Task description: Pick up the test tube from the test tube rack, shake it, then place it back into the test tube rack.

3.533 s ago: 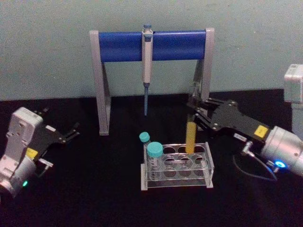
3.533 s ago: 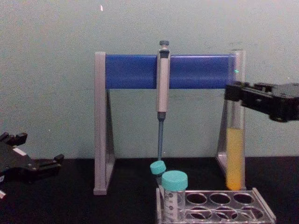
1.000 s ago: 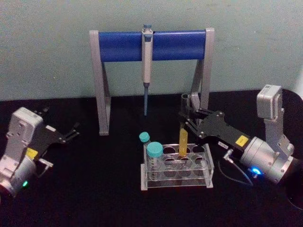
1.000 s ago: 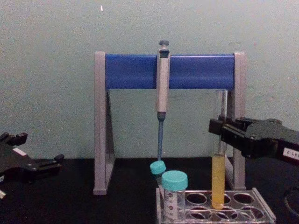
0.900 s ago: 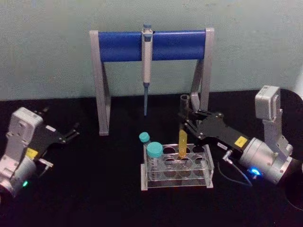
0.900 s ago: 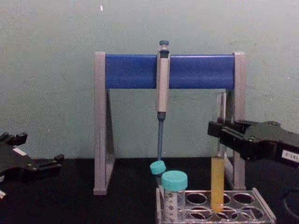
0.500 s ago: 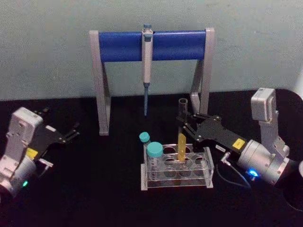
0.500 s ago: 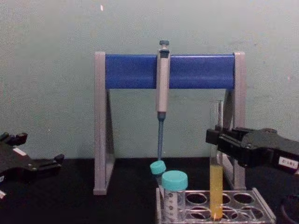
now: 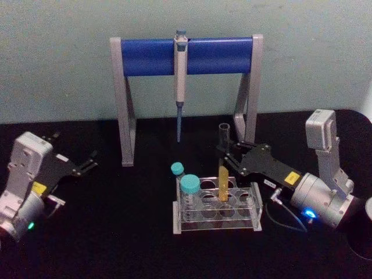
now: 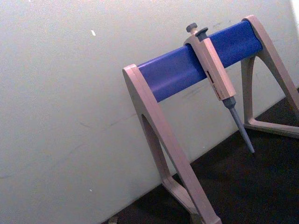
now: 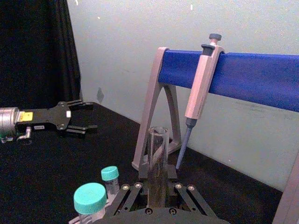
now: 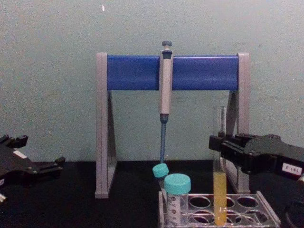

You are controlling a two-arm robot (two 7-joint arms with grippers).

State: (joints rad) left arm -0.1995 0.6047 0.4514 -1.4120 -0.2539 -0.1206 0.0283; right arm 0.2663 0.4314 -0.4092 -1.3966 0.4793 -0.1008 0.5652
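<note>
The test tube (image 9: 223,168), being lowered into the test tube rack (image 9: 216,218), is clamped by the right gripper (image 9: 228,152). The left gripper (image 9: 88,161) is parked at nine o'clock, fingers spread.

Upright test tube (image 9: 223,177) in right pincer (image 9: 225,153)

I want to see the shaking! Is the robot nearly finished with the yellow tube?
Nearly. The right gripper is lowering the test tube into the test tube rack. It still grips it; setting it down, letting go and backing away remain. The left gripper sits parked at the left.
</note>
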